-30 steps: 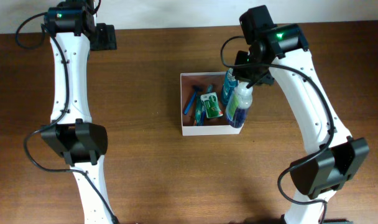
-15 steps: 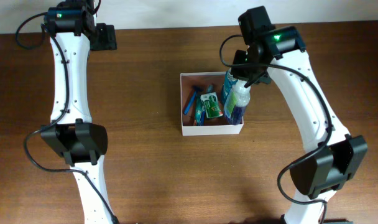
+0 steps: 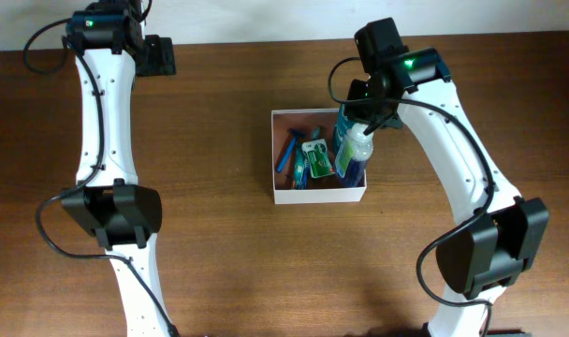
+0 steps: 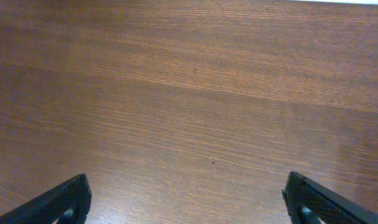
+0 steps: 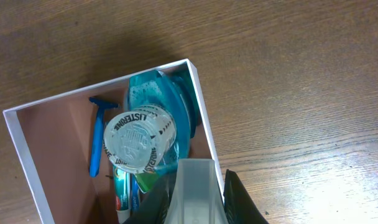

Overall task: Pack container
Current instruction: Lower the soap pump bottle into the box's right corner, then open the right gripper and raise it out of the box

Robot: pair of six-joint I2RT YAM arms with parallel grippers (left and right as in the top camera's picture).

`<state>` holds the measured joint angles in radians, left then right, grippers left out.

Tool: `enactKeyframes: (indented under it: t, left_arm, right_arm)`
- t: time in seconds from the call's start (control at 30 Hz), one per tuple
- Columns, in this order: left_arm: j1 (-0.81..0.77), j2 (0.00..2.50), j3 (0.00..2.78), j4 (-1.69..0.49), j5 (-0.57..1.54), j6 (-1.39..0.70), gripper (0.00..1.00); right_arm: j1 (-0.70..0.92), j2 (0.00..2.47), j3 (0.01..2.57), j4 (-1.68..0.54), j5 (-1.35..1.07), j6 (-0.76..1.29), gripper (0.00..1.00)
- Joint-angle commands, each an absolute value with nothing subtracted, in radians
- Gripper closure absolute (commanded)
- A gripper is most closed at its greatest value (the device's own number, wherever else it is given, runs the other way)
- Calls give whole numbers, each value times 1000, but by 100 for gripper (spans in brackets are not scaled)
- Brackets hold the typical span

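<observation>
The container (image 3: 317, 196), a white-walled square box with a pinkish-brown floor (image 5: 58, 143), sits at the table's middle. My right gripper (image 3: 367, 126) (image 5: 200, 200) is shut on a bottle (image 3: 356, 154) (image 5: 195, 174) with a translucent white top and a blue lower part. The bottle hangs tilted over the container's right side. Beside it in the container stands a teal Listerine bottle (image 3: 344, 122) (image 5: 141, 138). My left gripper (image 3: 158, 54) (image 4: 189, 208) is open over bare wood at the far left, holding nothing.
Inside the container lie a blue razor (image 5: 99, 134) (image 3: 289, 154), a green pack (image 3: 316, 157) and a toothpaste tube (image 5: 120, 193). Brown wooden table (image 3: 219, 253) surrounds the container, and a pale wall edge runs along the back.
My right gripper has shifted slightly left with the bottle, bringing it further over the container's right side. The left arm has not moved.
</observation>
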<state>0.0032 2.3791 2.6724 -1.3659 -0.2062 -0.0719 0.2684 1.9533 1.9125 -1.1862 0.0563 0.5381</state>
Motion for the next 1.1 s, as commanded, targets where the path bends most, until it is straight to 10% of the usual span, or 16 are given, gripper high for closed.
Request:
enactKeyframes:
  t: [0.0, 1.07]
  left_arm:
    - [7, 2375, 2684, -1364, -199, -67, 1]
    - [7, 2375, 2684, -1364, -199, -67, 1]
  right_arm:
    - [275, 1942, 1911, -1181, 65, 520, 84]
    - [274, 1942, 1911, -1283, 1, 475, 67]
